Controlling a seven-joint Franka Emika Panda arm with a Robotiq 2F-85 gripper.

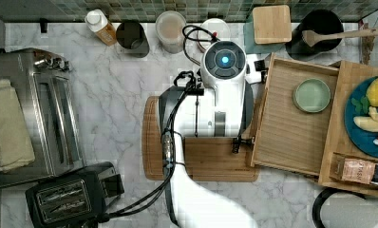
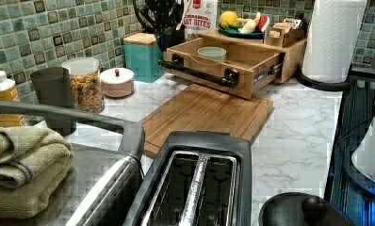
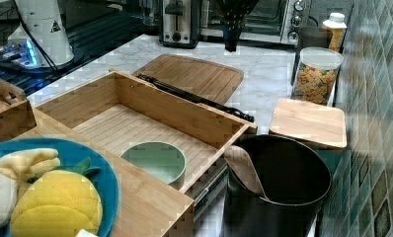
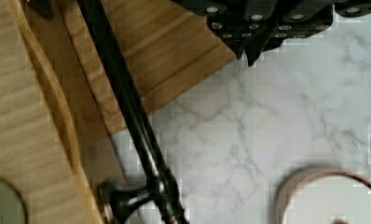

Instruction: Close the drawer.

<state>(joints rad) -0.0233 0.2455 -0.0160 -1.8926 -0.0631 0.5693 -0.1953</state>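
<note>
Drawer (image 1: 291, 126) fully pulled out over cutting board (image 1: 211, 164), green bowl (image 1: 311, 95) inside. Black bar handle (image 4: 127, 112) untouched, gripper (image 4: 267, 25) above counter beside it. Finger state: cannot tell. Closing not started; whole push left.

In the top view my white arm (image 1: 222, 95) covers most of the long dark bar handle (image 1: 241, 140) of the light-brown wooden drawer (image 1: 291, 123), and much of the flat bamboo cutting board (image 1: 211, 164). In the wrist view my black gripper (image 4: 256, 21) is cut off by the frame edge, so I cannot tell its finger state; the pale green bowl (image 4: 2, 205) is cropped too.
</note>
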